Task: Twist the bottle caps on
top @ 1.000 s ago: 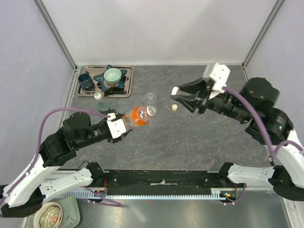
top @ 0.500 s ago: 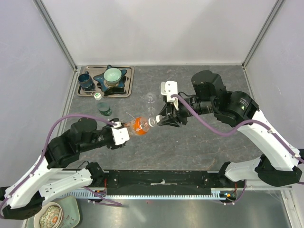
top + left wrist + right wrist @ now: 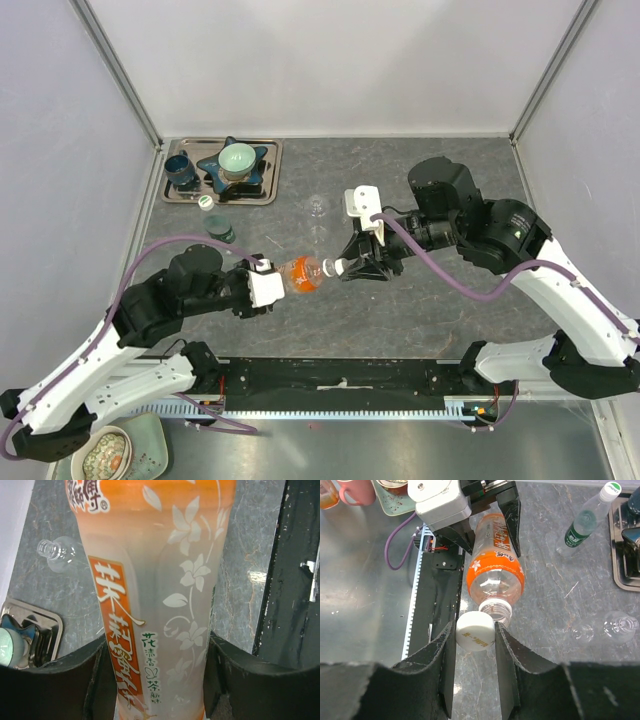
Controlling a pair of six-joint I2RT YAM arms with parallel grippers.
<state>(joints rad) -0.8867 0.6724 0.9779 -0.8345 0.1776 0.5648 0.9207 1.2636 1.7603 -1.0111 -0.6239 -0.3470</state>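
The left gripper (image 3: 280, 280) clamps the lower body of the orange bottle (image 3: 495, 565) and holds it on its side over the middle of the desk (image 3: 440, 320), mouth toward the right arm. The right gripper (image 3: 345, 267) pinches a white cap (image 3: 475, 631), which touches the bottle's open mouth but sits off to one side. A small clear bottle (image 3: 607, 626) stands uncapped nearer the far edge. A capped green-tinted bottle (image 3: 585, 522) sits just beside the tray (image 3: 270, 150) in the far left corner.
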